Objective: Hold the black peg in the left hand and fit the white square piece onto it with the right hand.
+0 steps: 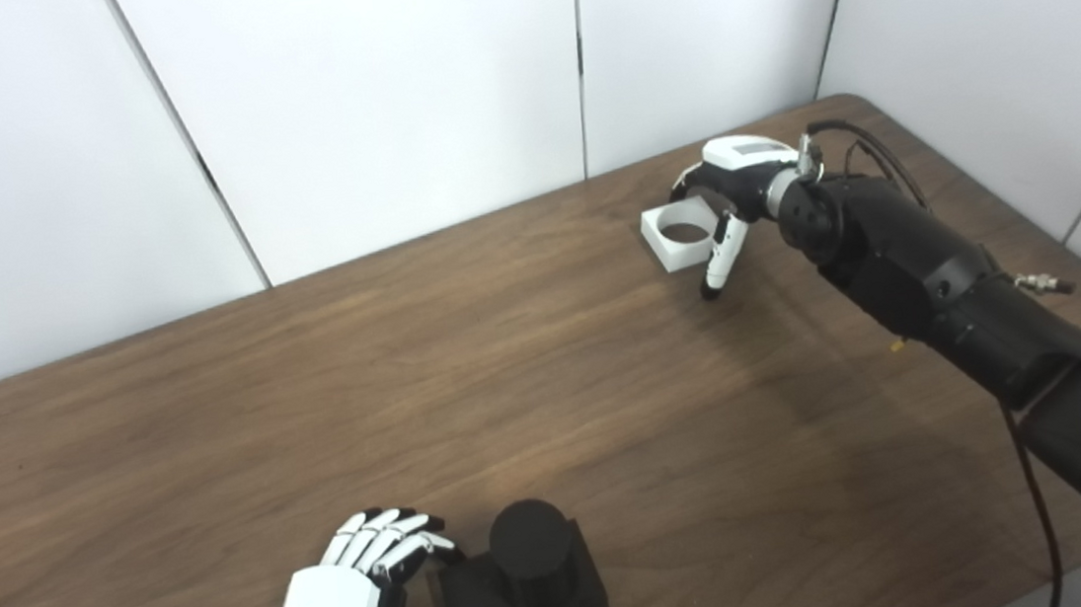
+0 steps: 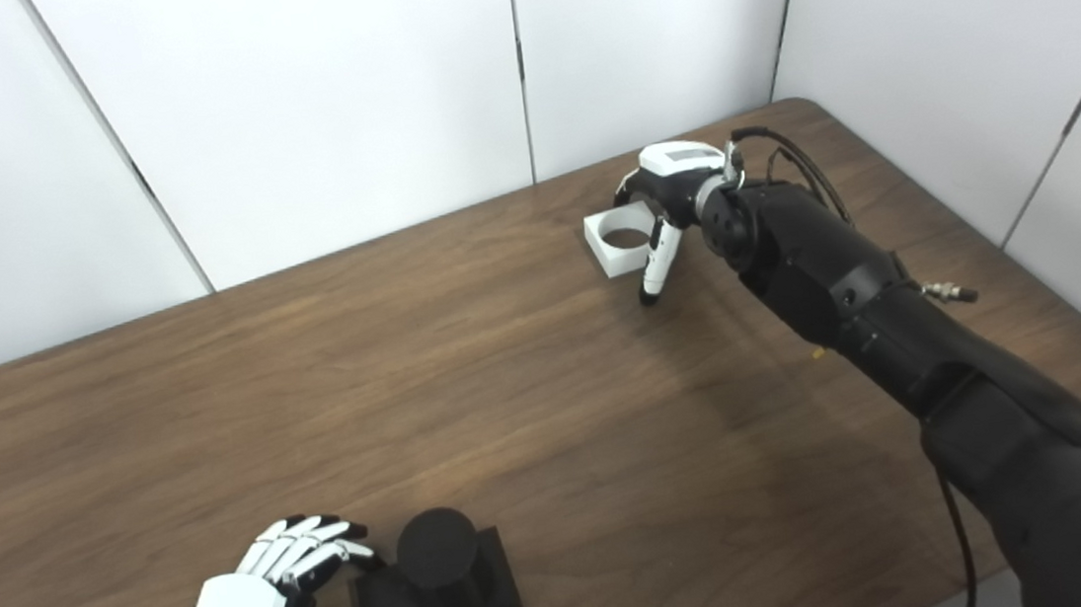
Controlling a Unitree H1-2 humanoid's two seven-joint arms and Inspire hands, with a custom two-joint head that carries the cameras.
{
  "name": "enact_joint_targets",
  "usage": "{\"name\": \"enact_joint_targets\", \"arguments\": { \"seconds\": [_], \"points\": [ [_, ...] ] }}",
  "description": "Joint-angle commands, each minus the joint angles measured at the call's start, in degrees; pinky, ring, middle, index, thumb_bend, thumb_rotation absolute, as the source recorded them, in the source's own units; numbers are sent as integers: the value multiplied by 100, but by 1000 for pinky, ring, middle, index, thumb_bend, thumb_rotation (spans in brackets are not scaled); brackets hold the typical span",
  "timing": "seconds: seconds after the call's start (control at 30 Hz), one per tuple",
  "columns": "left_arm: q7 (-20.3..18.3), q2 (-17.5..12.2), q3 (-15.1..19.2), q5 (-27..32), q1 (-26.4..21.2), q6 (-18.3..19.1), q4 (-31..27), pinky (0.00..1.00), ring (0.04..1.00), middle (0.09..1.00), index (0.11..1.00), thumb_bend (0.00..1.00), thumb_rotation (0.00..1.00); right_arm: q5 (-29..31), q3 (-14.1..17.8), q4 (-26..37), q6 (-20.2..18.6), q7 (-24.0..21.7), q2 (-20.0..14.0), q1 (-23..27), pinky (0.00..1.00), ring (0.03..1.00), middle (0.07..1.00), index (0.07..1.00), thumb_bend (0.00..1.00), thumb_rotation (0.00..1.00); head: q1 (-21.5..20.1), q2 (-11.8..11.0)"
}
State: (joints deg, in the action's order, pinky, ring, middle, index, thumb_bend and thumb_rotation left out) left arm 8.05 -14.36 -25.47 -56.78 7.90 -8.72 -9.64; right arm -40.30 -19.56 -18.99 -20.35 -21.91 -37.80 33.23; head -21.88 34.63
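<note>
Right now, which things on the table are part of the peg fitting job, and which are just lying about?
Part of the job:
black peg on its square base, by the left hand
white square piece, at the right hand

Lying about:
nothing else shows on the table

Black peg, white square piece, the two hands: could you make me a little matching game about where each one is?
Things:
1. black peg
2. white square piece
3. left hand
4. right hand

Places:
A. at the white piece, far side of the table
B. near edge, upright on its square base
C. far side, round hole facing up
D. near edge, beside the peg's base

Pairs: 1-B, 2-C, 3-D, 4-A
</note>
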Motion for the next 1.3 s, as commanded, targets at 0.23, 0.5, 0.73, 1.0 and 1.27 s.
{"name": "enact_joint_targets", "arguments": {
  "seconds": [0.23,0.5,0.73,1.0,1.27],
  "points": [
    [-209,-103,12,-243,317,246,230,844,802,745,486,522,49,-103,73,79,251,254,-51,196,948,961,906,753,854,189,8,21],
    [-225,-91,17,-233,323,239,195,840,800,744,486,522,49,-76,107,70,385,339,-39,170,919,943,884,673,823,188,4,41],
    [-235,-69,18,-244,315,251,173,836,797,741,486,522,49,-93,128,21,576,548,-34,71,846,908,843,494,537,135,28,45],
    [-206,-51,20,-258,284,260,213,831,795,739,485,522,49,-108,130,-21,736,592,-70,-2,785,864,801,485,521,130,40,25],
    [-229,-19,14,-234,295,268,169,833,796,739,486,522,48,-134,192,238,713,552,-112,-99,783,865,797,486,522,131,149,107]
  ]
}}
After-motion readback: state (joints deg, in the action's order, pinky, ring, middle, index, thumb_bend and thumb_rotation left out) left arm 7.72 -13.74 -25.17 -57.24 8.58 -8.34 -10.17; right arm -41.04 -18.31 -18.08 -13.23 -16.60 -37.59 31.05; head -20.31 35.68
